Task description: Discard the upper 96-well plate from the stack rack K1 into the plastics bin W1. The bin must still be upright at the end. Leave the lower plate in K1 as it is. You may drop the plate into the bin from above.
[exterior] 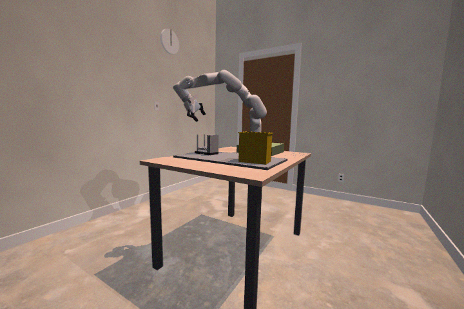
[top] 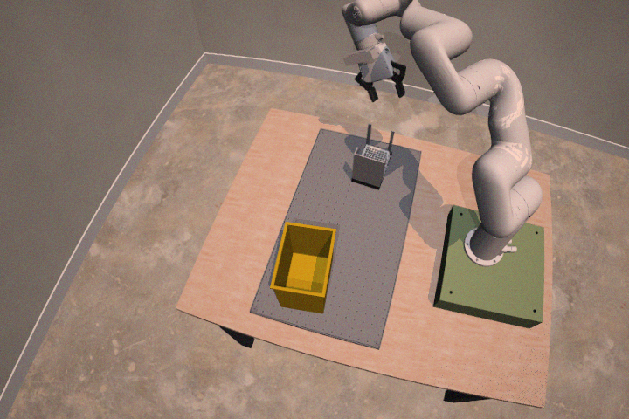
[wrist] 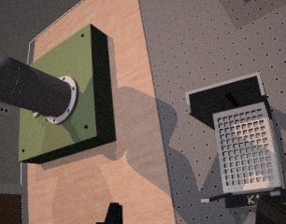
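The stack rack K1 [top: 367,173] [exterior: 212,144] [wrist: 208,103] stands at the far end of the grey perforated board [top: 364,247]. The upper 96-well plate [top: 376,154] [wrist: 250,148], a white grid, lies flat on top inside the rack. The lower plate is hidden beneath it. The yellow plastics bin W1 [top: 304,266] [exterior: 254,147] stands upright and looks empty at the near end of the board. My gripper [top: 387,93] [exterior: 196,114] [wrist: 192,223] is open and empty. It hangs high above the table, beyond the rack.
The arm's green base block [top: 491,276] [wrist: 68,93] sits on the wooden table [top: 424,346] to the right of the board. Two thin rack posts [top: 369,133] rise above the plate at the far side. The table edges are close behind the rack.
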`<state>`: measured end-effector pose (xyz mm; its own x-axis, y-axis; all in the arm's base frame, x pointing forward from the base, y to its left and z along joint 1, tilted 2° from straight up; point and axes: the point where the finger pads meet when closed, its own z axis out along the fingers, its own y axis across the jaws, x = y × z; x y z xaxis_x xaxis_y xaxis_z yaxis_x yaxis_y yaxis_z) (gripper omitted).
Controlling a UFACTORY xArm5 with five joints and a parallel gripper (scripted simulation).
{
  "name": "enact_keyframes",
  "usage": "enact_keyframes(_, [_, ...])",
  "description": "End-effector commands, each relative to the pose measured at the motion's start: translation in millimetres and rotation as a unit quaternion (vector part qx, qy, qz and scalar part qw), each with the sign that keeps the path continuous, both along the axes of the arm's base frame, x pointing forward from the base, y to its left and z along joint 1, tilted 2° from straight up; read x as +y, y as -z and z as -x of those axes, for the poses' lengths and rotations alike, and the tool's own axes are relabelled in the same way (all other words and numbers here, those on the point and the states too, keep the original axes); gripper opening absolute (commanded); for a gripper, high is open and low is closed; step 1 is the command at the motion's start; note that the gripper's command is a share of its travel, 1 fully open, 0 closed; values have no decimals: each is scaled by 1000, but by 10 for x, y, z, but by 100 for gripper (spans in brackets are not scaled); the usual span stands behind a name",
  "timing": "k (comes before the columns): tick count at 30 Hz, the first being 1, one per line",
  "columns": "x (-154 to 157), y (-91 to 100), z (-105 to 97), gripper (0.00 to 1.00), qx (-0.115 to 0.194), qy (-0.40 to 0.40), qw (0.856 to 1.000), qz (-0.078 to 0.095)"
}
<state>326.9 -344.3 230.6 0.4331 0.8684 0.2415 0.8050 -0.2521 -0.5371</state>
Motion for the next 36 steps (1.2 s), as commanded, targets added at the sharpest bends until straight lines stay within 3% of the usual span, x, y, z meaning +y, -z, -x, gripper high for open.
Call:
enact_keyframes(1, [-4, -16, -4, 100, -1, 0, 1000, 2])
enact_keyframes(17, [-4, -16, -4, 100, -1, 0, 1000, 2])
enact_keyframes(27, [32, -18, -70, 100, 39, 126, 987, 89])
enact_keyframes(29, [34, -18, -73, 100, 41, 133, 986, 93])
enact_keyframes(32, [46, -15, -87, 100, 50, 167, 978, 114])
enact_keyframes(34, [46, -15, -87, 100, 50, 167, 978, 114])
enact_keyframes(36, [58, -11, -99, 100, 58, 194, 971, 131])
